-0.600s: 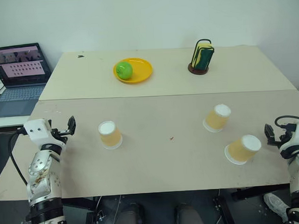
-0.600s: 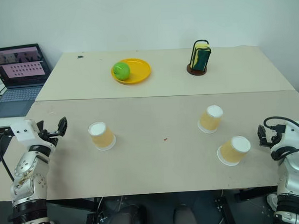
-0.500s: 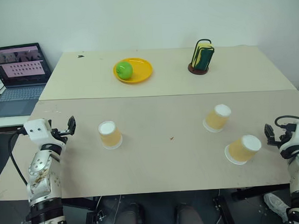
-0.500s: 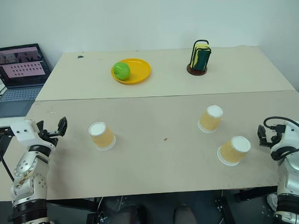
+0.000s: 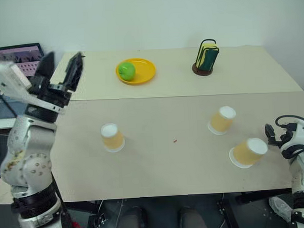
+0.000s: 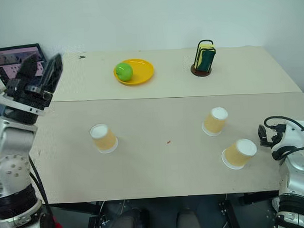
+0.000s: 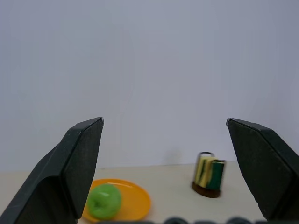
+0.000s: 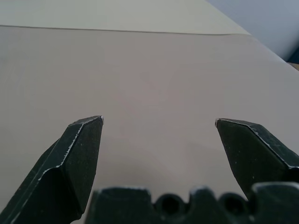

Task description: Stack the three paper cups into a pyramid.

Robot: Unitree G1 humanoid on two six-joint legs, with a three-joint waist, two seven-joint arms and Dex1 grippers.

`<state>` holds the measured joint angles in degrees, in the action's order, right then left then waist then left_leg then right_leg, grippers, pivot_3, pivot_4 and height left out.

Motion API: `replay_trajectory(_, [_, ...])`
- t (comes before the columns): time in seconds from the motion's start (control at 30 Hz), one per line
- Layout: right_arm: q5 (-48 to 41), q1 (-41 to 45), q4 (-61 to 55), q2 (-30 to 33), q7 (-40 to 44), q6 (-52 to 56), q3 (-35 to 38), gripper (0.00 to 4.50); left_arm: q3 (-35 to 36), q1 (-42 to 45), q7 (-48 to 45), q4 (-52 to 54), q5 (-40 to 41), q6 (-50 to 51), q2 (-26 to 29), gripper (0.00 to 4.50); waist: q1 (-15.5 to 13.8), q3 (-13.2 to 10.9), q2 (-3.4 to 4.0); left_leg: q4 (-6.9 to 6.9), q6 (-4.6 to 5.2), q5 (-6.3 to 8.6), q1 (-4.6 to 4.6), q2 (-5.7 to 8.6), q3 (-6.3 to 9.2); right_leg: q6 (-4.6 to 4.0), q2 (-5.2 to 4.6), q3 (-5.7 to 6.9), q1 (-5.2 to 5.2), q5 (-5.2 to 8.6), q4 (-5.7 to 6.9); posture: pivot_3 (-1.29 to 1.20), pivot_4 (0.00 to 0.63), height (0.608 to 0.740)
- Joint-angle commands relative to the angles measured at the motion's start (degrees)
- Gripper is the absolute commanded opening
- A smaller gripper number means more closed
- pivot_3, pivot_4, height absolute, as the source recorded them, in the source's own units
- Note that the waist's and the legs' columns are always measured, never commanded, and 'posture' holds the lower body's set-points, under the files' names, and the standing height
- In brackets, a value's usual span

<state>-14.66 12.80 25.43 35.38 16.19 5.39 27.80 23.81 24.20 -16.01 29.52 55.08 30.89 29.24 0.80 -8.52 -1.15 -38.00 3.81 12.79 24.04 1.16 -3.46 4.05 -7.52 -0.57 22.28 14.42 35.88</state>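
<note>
While our right claw (image 5: 275,135) stood open, the nearest small yellow-orange paper cup (image 5: 248,152) stood just beside it at 8 o'clock on the beige desk (image 5: 174,163). Our left claw (image 5: 60,71) hung open and raised.

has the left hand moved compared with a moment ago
Yes. The left hand has risen and swung up: before it sat low beside the left cup, now it is lifted to the level of the yellow plate, open and empty.
</note>
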Motion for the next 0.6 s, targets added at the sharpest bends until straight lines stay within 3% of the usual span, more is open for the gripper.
replay_trajectory(0.03, [0.0, 0.3, -1.0, 0.8, -0.2, -1.7, 0.9, 4.49, -5.7, -4.9, -13.2, 7.4, 16.5, 11.7, 8.6, 4.5, 0.4, 0.0, 0.0, 0.0, -0.01, -0.01, -0.02, -0.02, -0.01, 0.0, 0.09, -0.02, 0.0, 0.0, 0.05, 0.0, 0.15, 0.726])
replay_trajectory(0.13, [-0.2, -0.1, -1.7, 0.8, -0.5, -1.6, 1.2, 4.49, -10.2, -7.6, -19.9, 7.4, 16.9, 14.5, 13.0, 4.5, 0.3, 0.0, 0.1, 0.0, 0.0, -0.01, -0.12, -0.03, -0.03, -0.06, 0.14, -0.08, -0.04, 0.04, 0.09, 0.0, 0.15, 0.726])
replay_trajectory(0.23, [-0.3, -1.6, -3.3, 1.6, -0.8, -1.4, 2.4, 4.49, -15.0, -9.0, -24.9, 6.9, 11.6, 13.5, 14.4, 4.5, 0.0, 0.0, 0.1, 0.0, -0.03, -0.05, -0.25, -0.01, -0.05, -0.08, 0.21, -0.08, -0.13, 0.05, 0.16, 0.0, 0.15, 0.726])
replay_trajectory(0.43, [-2.2, -10.6, -10.4, 7.0, 2.3, 1.2, 9.2, 4.49, -19.9, -8.8, -28.4, 2.5, 5.4, 11.1, 11.6, 4.5, -1.1, 0.0, 0.25, 0.0, 0.1, -0.02, -0.17, 0.04, -0.06, -0.08, 0.21, -0.11, -0.12, 0.07, 0.06, 0.0, 0.15, 0.726])
replay_trajectory(0.6, [-7.7, -22.6, -17.5, 11.3, 13.0, 6.1, 17.6, 4.49, -23.0, -10.3, -29.6, 0.3, -0.7, 8.6, 9.1, 4.5, -1.2, 0.0, 0.26, 0.0, 0.18, 0.03, -0.11, -0.03, -0.06, -0.07, 0.2, -0.12, -0.11, 0.1, -0.05, 0.0, 0.15, 0.726])
